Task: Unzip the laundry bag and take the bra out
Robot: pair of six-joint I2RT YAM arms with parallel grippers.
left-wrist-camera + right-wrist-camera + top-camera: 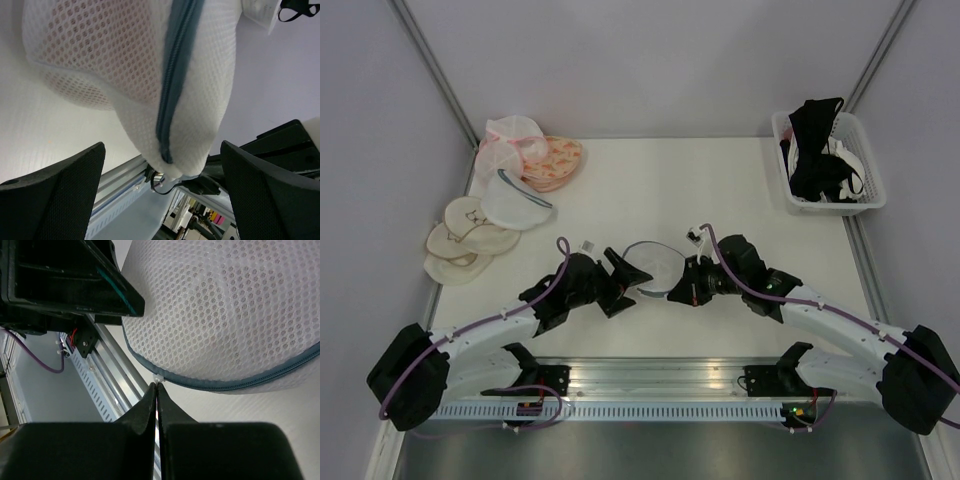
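Right gripper pinches zipper pull; left gripper open at laundry bag. Clamp bag first, then drag pull along zipper rim.

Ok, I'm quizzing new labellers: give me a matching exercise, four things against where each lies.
1 white mesh laundry bag with grey-blue zipper
2 black bras
3 orange patterned bra
4 flat cream padded cups

A in the white plastic basket
B at the table's left edge
C between left gripper and right gripper
D beside the pink mesh pouch

Pairs: 1-C, 2-A, 3-D, 4-B
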